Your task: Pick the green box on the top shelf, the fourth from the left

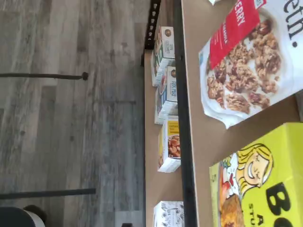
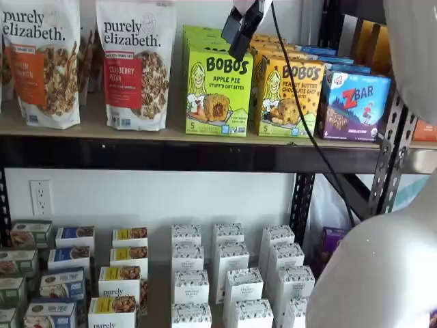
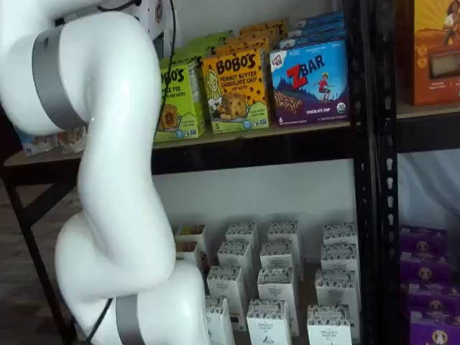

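The green box [image 2: 218, 92] is a lime-green Bobo's Apple Pie carton standing upright at the front of a row on the top shelf [image 2: 205, 154], a tan board with a black front rail. In a shelf view my gripper [image 2: 237, 42] hangs from the top edge, with its black fingers in front of the box's upper right corner. They show as one dark shape, so no gap can be told. The wrist view shows the box [image 1: 265, 189] lying close by on the shelf board [image 1: 203, 132]. My white arm hides the left part of the box [image 3: 180, 97] in a shelf view.
Purely Elizabeth granola bags [image 2: 136, 65] stand left of the green box. An orange-yellow Bobo's carton [image 2: 290, 96] stands tight on its right, then a blue ZBar box [image 2: 355, 102]. Small white cartons [image 2: 225, 273] fill the lower level. A black upright [image 2: 392, 157] stands at the right.
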Tool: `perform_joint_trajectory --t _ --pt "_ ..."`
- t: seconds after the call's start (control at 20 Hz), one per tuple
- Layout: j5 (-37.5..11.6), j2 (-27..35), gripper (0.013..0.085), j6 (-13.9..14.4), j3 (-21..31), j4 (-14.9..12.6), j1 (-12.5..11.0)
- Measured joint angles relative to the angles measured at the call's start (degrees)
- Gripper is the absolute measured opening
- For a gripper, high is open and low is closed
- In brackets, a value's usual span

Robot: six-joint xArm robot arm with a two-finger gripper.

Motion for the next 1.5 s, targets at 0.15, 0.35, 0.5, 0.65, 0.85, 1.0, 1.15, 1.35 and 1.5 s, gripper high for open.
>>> perform_joint_trajectory --t 0.15,0.35,0.5,0.65,0.85,1.0,1.15,1.35,1.5 --pt "-0.1 1.0 0.085 -0.5 -1.0 0.3 -0.6" --pt "-0.5 2.4 0.085 -0.9 -2.2 0.2 -0.9" --pt "-1.0 3.3 0.085 -0.9 -2.9 -0.1 -0.8" --pt "-1.4 4.3 0.085 -1.1 -3.5 -0.3 -0.8" --pt "-2.0 5.4 0.085 -1.5 -4.0 -0.7 -1.0" --pt "-2.4 6.2 0.085 -2.0 -4.4 -1.2 -1.3" --pt "-2.6 7.1 0.085 -2.6 -4.8 -1.7 -1.6" --pt "-2.7 8.2 0.085 -3.5 -5.4 -1.9 -2.4" --pt "-2.5 9.2 0.085 -4.2 -6.0 -1.9 -3.0"
